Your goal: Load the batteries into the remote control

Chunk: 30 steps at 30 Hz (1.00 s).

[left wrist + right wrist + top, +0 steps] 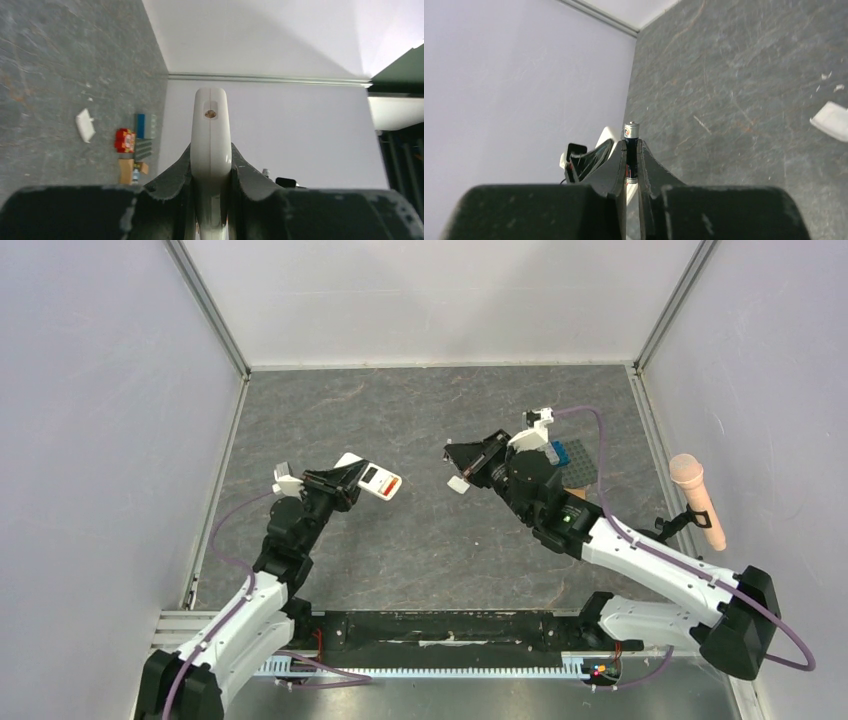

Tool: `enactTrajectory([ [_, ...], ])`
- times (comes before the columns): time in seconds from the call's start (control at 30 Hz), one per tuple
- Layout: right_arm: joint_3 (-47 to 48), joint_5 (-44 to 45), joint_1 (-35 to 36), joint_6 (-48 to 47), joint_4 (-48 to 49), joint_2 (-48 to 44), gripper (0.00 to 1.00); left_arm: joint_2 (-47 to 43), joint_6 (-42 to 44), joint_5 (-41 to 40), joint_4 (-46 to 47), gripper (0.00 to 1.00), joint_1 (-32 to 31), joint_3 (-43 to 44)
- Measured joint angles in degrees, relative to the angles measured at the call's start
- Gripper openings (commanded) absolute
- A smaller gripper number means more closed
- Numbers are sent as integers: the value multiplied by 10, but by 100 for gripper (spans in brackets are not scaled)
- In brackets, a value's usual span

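Above grey table (420,540), left fingers (172,181) clamp remote control (210,130); right fingers (611,171) pinch dark battery (631,150).

One remote control (376,478), one battery (631,145) (dark, silvery-tipped), one loose white cover (458,484), one pink microphone (697,502)

Grey marbled tabletop (420,420) fills centre of top view, faint pale veins, small white flecks. Plain pale lavender walls (100,390) at left, back, right. Aluminium corner posts (205,300) run diagonally from upper corners down to tabletop corners. Metal rail (440,366) along back edge. Ribbed aluminium strip (420,672) at bottom. Light even, diffuse; shadows soft.
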Motion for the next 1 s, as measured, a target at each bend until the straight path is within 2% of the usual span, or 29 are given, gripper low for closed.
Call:
enactTrajectory([
  [0.2,16,58,30,-111,68,31,8,4,-63,-53,47,2,-65,-1],
  [0.33,16,69,65,-161,129,55,7,11,-74,-83,91,2,-96,-7],
  [0.53,3,63,104,-225,214,78,6,38,-76,-105,181,2,-106,-41],
  [1.0,1,33,150,-369,316,128,7,25,-89,-121,233,2,-111,-51],
])
